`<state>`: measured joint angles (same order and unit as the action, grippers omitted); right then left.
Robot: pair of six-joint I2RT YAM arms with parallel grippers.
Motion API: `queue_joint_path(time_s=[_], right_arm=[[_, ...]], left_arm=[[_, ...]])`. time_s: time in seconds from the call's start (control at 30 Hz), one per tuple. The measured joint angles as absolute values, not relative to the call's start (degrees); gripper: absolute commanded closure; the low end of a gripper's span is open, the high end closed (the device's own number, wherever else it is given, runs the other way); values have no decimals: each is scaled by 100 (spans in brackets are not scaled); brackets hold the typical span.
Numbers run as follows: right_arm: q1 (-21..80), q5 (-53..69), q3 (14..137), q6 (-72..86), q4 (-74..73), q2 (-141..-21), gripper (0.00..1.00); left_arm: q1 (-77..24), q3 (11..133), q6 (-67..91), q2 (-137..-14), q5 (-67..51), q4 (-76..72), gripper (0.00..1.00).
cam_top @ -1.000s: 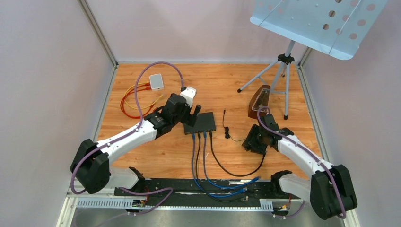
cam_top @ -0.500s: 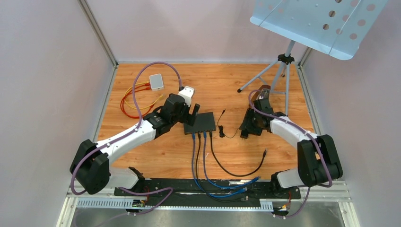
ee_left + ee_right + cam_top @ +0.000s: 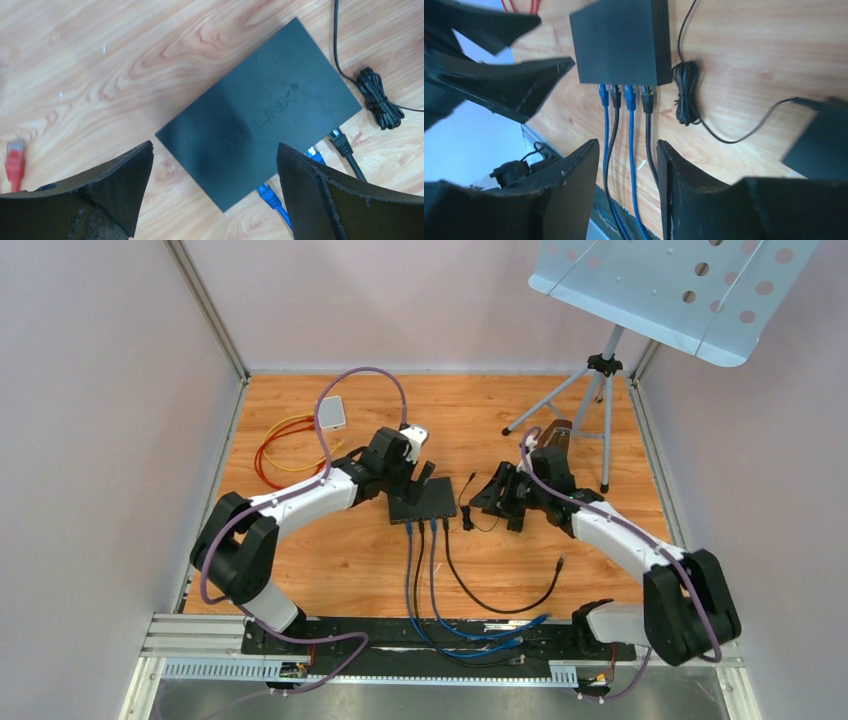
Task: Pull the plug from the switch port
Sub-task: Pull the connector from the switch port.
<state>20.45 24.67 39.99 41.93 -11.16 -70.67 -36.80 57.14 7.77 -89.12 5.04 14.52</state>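
A wood-grain table (image 3: pixel 330 570) boxed in by pale walls fills the top view, with a perforated music stand (image 3: pixel 672 285) at the upper right. The black switch (image 3: pixel 425 500) lies flat at the centre of that frame. Four plugs (image 3: pixel 629 95), blue and black by turns, sit in the ports along its lower edge, their cables running down toward the arm bases. The left gripper (image 3: pixel 212 165) hangs over the switch's upper-left part with its jaws spread wide and nothing between them. The right gripper (image 3: pixel 626 150), just right of the switch in the top view, shows a narrower gap and also grips nothing. A bundled black cord (image 3: pixel 685 100) lies on the wood beside the switch's right edge.
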Motion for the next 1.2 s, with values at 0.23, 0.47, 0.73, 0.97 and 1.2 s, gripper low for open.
queue_joint_path(time_s=[0.23,0.47,0.73,0.97,1.2], right_arm=[[2742,2783,3948,4880,-311,-8370,61],[2871,2906,4023,5273,298,-9089,62],[2908,2742,4099,5544,582,-9542,64],[2908,2641,4088,5719,958,-9830,68],[2910,2545,3441,6292,2220,-9909,69]], left_arm=[[-3680,6276,266,-9386,211,1518,0],[-3680,6270,45,-9428,12,1557,1],[-3682,6274,-156,-9609,-3,1586,5],[-3680,6361,-403,-10001,-91,1868,7],[-3675,6458,-506,-10075,-191,1940,10]])
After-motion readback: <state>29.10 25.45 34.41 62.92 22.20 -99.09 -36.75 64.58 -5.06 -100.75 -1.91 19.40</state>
